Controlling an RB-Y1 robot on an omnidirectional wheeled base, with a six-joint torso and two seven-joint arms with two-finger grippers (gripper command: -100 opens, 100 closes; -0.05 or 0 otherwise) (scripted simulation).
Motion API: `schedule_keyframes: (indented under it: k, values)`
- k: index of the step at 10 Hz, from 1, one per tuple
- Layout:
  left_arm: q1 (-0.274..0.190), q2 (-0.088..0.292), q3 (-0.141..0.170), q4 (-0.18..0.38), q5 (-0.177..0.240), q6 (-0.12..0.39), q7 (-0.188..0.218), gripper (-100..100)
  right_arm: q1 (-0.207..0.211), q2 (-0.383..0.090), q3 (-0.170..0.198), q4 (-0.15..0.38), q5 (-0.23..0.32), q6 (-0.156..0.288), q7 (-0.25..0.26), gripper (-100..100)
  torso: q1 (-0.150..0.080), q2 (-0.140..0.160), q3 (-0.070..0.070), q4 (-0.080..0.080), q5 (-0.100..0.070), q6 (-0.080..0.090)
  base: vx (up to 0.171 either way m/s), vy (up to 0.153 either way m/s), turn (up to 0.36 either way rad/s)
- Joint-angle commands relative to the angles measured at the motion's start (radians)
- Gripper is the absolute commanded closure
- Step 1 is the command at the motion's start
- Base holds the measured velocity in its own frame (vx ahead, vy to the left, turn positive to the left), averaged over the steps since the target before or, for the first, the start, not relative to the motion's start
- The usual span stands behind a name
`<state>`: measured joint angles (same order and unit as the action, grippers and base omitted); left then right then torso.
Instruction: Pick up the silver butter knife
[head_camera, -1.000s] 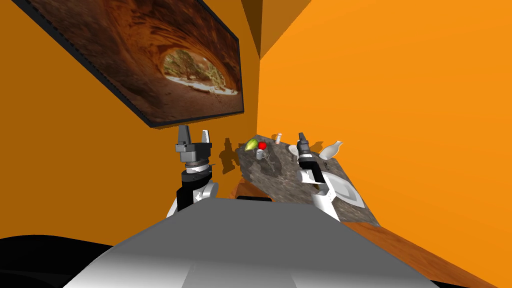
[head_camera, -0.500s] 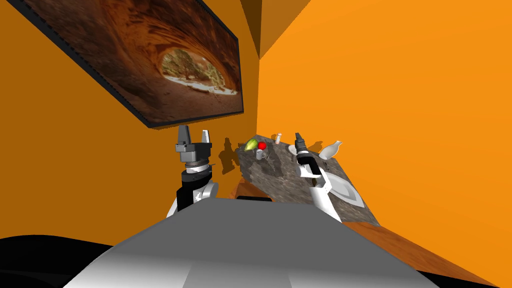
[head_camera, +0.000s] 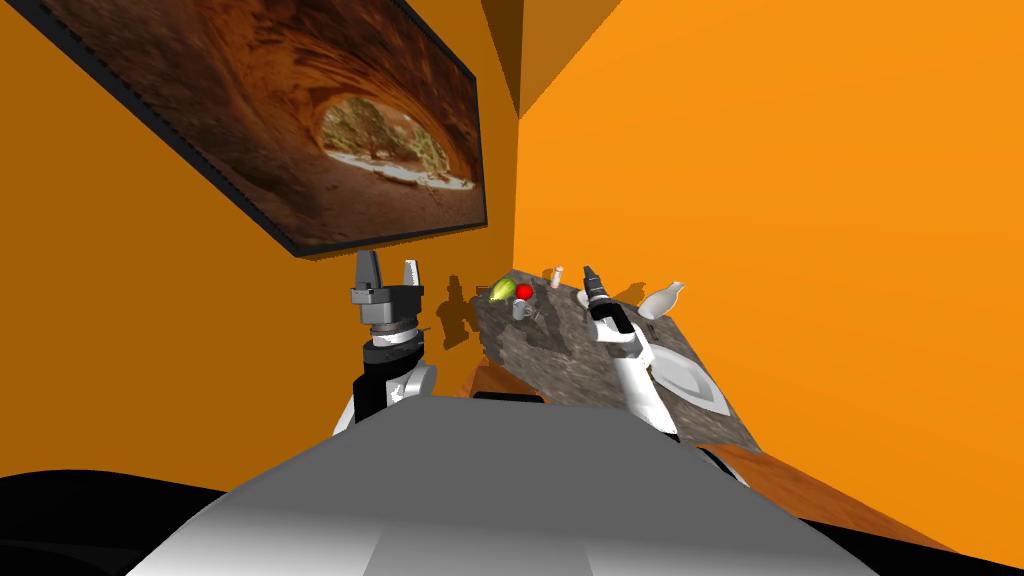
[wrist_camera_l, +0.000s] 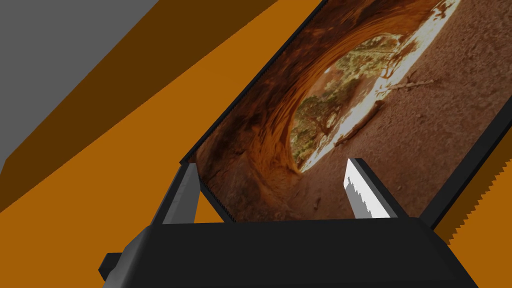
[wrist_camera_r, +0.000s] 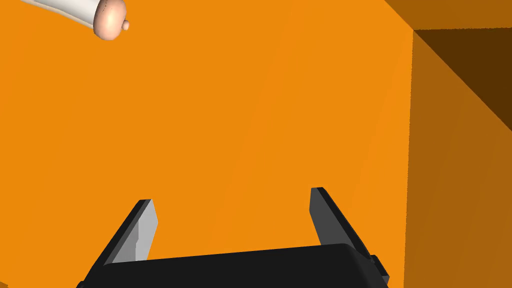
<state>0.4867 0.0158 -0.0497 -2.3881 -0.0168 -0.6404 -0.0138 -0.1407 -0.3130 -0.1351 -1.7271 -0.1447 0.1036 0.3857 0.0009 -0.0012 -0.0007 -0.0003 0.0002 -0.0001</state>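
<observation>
Right arm: stretched forward from beside the chest, low over the dark stone-patterned table (head_camera: 560, 355). The forearm is passed across the white plate (head_camera: 695, 385). The right gripper (head_camera: 588, 274) is held near the table's far end, aimed at the orange wall (wrist_camera_r: 250, 100) rather than down at the top. Its 2 fingers are seen spread wide with nothing between them (wrist_camera_r: 231, 196). A white shaker (wrist_camera_r: 95, 9) with a pinkish cap is seen well ahead of the fingertips, off to 1 side.

Left arm: raised upright beside the table, clear of it. The left gripper (head_camera: 388, 262) is pointed up at the framed picture (head_camera: 300, 120); its fingers are parted and empty (wrist_camera_l: 271, 165).

Table: a grey mug (head_camera: 520, 309), a red ball (head_camera: 524, 291) and a white jug (head_camera: 662, 299) are noted.

Butter knife: its place among the tableware cannot be told.
</observation>
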Motion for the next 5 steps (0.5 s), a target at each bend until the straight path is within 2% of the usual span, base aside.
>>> schedule_keyframes:
  k: [1,2,3,4,5]
  values:
    - [0.0,0.0,0.0,0.0,0.0,0.0,0.0,0,-0.018,0.005,0.005,0.03,0.001,0.043,0.017,-100,0.0,0.0,0.0,0.0,0.0,0.0,0.008,0.009,0.001]
    - [0.0,0.0,0.0,0.0,0.0,0.0,0.0,0,-0.061,-0.002,0.012,0.071,-0.004,0.073,0.038,-100,0.0,0.0,0.0,0.0,0.0,0.0,0.008,0.01,-0.004]
    - [0.0,0.0,0.0,0.0,0.0,0.0,0.0,0,-0.065,-0.002,0.012,0.086,-0.004,0.099,0.038,-100,0.0,0.0,0.0,0.0,0.0,0.0,0.007,0.008,0.002]
    - [0.0,0.0,0.0,0.0,0.0,0.0,0.0,0,-0.102,-0.008,0.021,0.118,-0.009,0.13,0.06,-100,0.0,0.0,0.0,0.0,0.0,0.0,0.006,0.009,-0.003]
    - [0.0,0.0,0.0,0.0,0.0,0.0,0.0,0,-0.113,-0.008,0.021,0.144,-0.009,0.155,0.06,-100,0.0,0.0,0.0,0.0,0.0,0.0,0.009,0.008,0.008]
